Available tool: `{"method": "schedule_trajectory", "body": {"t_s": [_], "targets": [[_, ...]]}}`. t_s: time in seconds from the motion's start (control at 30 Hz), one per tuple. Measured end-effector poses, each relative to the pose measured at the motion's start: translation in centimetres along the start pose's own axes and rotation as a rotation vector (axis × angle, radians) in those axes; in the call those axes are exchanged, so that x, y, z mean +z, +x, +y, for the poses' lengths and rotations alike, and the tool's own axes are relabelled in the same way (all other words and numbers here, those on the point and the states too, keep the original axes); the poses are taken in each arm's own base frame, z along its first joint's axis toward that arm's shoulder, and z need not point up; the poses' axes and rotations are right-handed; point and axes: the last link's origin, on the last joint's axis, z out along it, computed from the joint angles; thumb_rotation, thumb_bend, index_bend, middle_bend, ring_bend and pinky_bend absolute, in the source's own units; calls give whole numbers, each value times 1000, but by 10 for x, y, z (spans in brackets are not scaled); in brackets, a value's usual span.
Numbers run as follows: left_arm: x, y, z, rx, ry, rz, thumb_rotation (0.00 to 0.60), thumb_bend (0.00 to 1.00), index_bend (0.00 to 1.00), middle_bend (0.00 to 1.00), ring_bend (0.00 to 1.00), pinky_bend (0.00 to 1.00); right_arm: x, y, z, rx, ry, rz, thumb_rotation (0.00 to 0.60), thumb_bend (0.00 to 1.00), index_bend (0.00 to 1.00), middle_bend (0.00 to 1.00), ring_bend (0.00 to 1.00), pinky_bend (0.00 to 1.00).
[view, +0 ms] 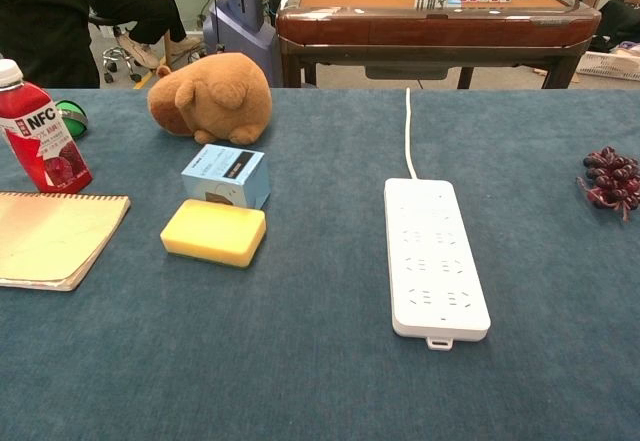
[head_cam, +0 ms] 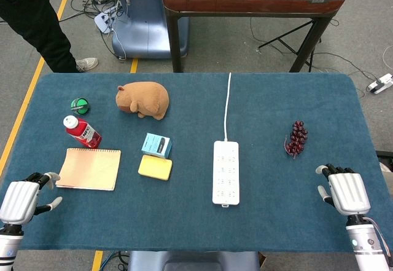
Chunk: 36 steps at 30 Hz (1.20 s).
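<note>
Hovering above the near edge of the blue table (head_cam: 196, 228), your left hand (head_cam: 21, 200) holds nothing, its fingers loosely curled and apart, just beside the spiral notebook (head_cam: 90, 168) that lies flat at the table's left front. Your right hand (head_cam: 345, 191) hovers above the opposite near corner, likewise holding nothing with fingers apart, near the bunch of dark grapes (head_cam: 296, 139). Between them lie the white power strip (head_cam: 226, 171), yellow sponge (head_cam: 155, 167), small blue box (head_cam: 156, 145), red juice bottle (head_cam: 82, 131), green ball (head_cam: 79, 105) and brown plush animal (head_cam: 143, 99).
</note>
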Motion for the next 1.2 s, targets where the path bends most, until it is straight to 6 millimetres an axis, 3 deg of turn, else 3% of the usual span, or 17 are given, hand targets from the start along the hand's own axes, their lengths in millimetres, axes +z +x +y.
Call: {"method": "schedule_trajectory", "body": {"t_s": [0.17, 0.27, 0.37, 0.53, 0.67, 0.8, 0.97, 1.2], "targets": [[-2, 0, -1, 0, 4, 1, 600, 131, 501, 564, 441, 715, 6, 0, -3, -2, 11, 4, 600, 261, 383, 405, 466, 500], [-3, 0, -2, 2, 9, 2, 600, 132, 501, 563, 441, 715, 13, 0, -6, 7, 32, 19, 600, 265, 356, 427, 515, 690], [-5, 0, -4, 0, 21, 0, 600, 131, 501, 564, 441, 715, 25, 0, -15, 29, 77, 42, 600, 294, 298, 503, 674, 858], [-7, 2, -7, -6, 30, 3, 600, 131, 502, 564, 441, 715, 54, 0, -44, 30, 187, 54, 600, 351, 289, 702, 873, 982], [-6, 2, -9, -12, 39, 1, 600, 132, 501, 564, 441, 715, 81, 3, -76, -1, 282, 40, 600, 449, 289, 854, 989, 1000], [-5, 2, -11, -16, 44, -4, 600, 132, 502, 564, 441, 715, 107, 6, -107, -34, 345, 16, 600, 568, 289, 950, 1000, 1000], [-3, 2, -14, -25, 54, -5, 600, 132, 502, 564, 441, 715, 136, 7, -143, -72, 385, -16, 600, 669, 289, 990, 1000, 1000], [-3, 7, -20, -37, 73, 5, 600, 132, 502, 564, 441, 715, 155, 2, -172, -101, 395, -63, 600, 711, 289, 995, 1000, 1000]]}}
